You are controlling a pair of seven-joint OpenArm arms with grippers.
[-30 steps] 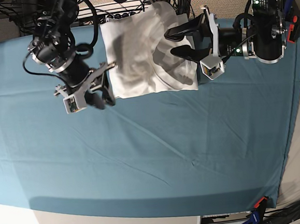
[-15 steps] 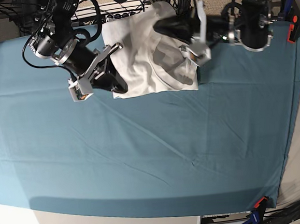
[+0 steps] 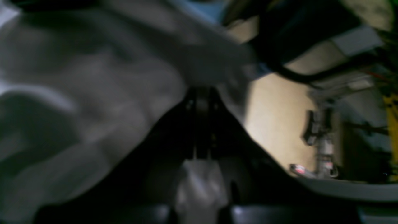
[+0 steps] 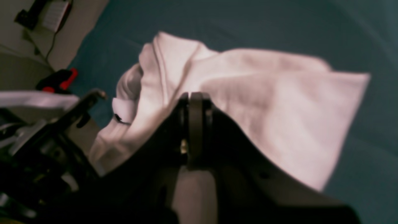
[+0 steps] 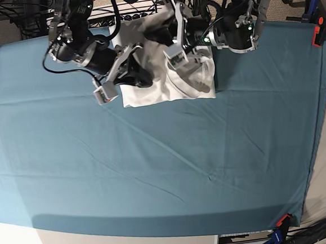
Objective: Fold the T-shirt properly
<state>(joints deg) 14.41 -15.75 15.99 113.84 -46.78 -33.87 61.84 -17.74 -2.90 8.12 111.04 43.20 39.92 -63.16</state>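
Note:
The white T-shirt (image 5: 149, 95) lies folded and rumpled at the back middle of the table. My right gripper (image 5: 146, 79) reaches in from the left over its left half. In the right wrist view its jaws (image 4: 191, 96) are pressed together at a raised ridge of the T-shirt (image 4: 279, 109), shut on the fabric. My left gripper (image 5: 155, 36) comes in from the right over the shirt's back edge. In the blurred left wrist view it (image 3: 202, 91) is shut, with the T-shirt (image 3: 93, 93) gathered up to its tip. The collar is partly hidden under the arms.
A large teal cloth (image 5: 156, 173) covers the whole table. A red clamp (image 5: 316, 33) sits at the back right edge and another clamp (image 5: 281, 221) at the front right corner. Cables and arm bases crowd the back edge behind the shirt.
Both arms have moved inward and toward the back, onto the shirt. Both grippers, open a second ago, have shut on the fabric.

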